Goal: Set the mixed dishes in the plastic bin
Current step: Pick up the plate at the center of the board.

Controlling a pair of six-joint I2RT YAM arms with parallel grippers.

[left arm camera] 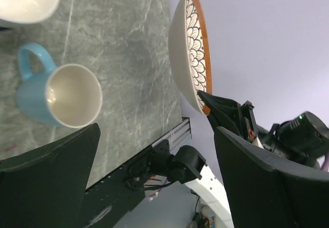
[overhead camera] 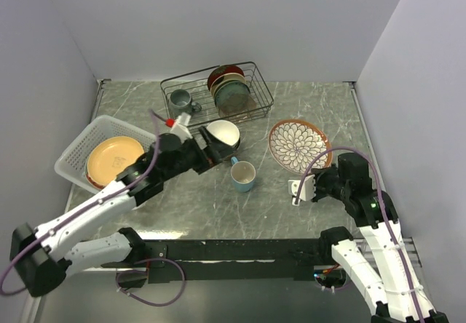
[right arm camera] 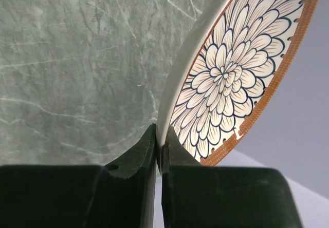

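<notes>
1. Round floral ceramic plate with an orange-brown rim (right arm camera: 226,74): tilted, its upper edge cut off in the wrist view. The right gripper (right arm camera: 160,140) is clamped tight on its rim.
2. White lattice plastic bin (overhead camera: 79,145): far left, well apart from the plate, with a tan plate (overhead camera: 115,157) inside.
3. Left gripper (left arm camera: 157,130): spread wide with nothing between its fingers. We cannot tell whether it touches the cream bowl (overhead camera: 222,132).

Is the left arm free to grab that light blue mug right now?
Probably yes: the left gripper is open and empty, close to the light blue mug, with nothing between them.

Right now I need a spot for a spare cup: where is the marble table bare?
Bare: the near strip between the light blue ceramic mug and the arm bases, and the back right corner beside the black wire rack. Crowded: the centre, where cream bowl, mug and left gripper bunch.
</notes>
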